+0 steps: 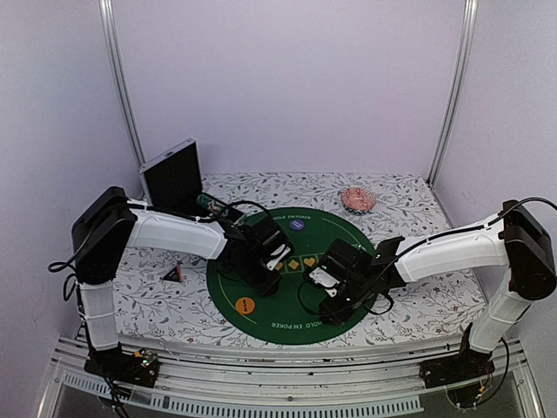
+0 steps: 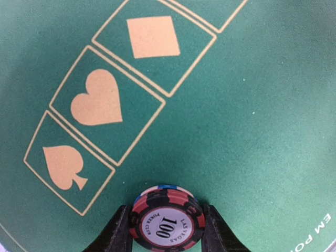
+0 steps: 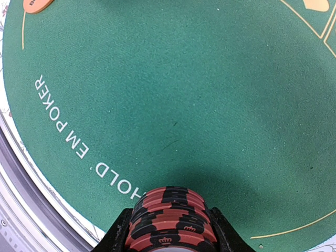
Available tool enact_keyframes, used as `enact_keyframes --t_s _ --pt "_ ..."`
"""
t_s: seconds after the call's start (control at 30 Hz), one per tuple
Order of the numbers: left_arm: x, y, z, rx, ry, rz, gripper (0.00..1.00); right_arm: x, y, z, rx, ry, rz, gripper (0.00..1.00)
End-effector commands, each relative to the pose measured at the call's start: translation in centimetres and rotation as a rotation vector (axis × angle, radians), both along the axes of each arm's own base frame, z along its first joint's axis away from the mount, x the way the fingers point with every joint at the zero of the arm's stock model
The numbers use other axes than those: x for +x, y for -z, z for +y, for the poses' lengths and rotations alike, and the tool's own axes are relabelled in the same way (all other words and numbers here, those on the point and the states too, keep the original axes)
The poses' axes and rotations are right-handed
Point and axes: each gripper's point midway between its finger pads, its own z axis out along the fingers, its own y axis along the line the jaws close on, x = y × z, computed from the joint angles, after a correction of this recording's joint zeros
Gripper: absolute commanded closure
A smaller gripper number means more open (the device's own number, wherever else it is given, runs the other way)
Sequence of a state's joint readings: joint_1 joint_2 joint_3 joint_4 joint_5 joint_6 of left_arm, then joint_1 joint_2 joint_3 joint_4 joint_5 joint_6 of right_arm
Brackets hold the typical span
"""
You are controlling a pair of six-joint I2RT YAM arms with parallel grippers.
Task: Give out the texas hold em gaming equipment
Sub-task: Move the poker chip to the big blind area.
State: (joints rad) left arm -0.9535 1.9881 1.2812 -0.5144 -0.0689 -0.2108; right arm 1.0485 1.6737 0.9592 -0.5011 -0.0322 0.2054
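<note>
My left fingers [image 2: 116, 233] pinch a striped chip stack [image 2: 167, 223] over the round green felt mat [image 2: 252, 131], just off its spade box [image 2: 65, 165]. My right fingers [image 3: 118, 233] pinch ridged red-black chips [image 3: 170, 218] near its printed rim, open felt ahead.

White arms [image 1: 174, 233] with black joints [image 1: 100, 233]

Red-and-black striped poker chips [image 2: 166, 223], top one marked 100, stacked flat between the left jaws over the green mat [image 2: 252, 131]; taller red-black stack [image 3: 172, 220] between the right jaws; orange disc [image 1: 244, 305] flat near the mat's edge.
</note>
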Motion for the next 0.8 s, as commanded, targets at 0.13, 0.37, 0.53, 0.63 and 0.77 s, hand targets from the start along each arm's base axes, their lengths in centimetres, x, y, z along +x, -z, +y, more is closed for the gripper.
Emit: enact_keyframes --t_s 0.13,0.37,0.53,0.63,0.77 --pt "-6.6 0.6 1.7 0.022 0.114 0.133 0.78 0.1 -0.5 0.8 0.02 -0.014 -0.012 0.97" --pt "-7.8 0.6 1.5 0.028 0.155 0.128 0.79 0.0 -0.5 0.8 0.022 -0.015 -0.011 0.97" --pt "-9.4 0.2 1.0 0.029 0.21 0.132 0.79 0.0 -0.7 0.6 0.027 -0.01 -0.012 0.97" --pt "-10.5 0.1 1.2 0.042 0.242 0.129 0.79 -0.1 -0.8 0.5 0.027 -0.005 -0.015 0.97" --pt "-10.8 0.1 1.3 0.039 0.255 0.118 0.73 -0.1 -0.7 0.5 0.028 -0.006 -0.013 0.97"
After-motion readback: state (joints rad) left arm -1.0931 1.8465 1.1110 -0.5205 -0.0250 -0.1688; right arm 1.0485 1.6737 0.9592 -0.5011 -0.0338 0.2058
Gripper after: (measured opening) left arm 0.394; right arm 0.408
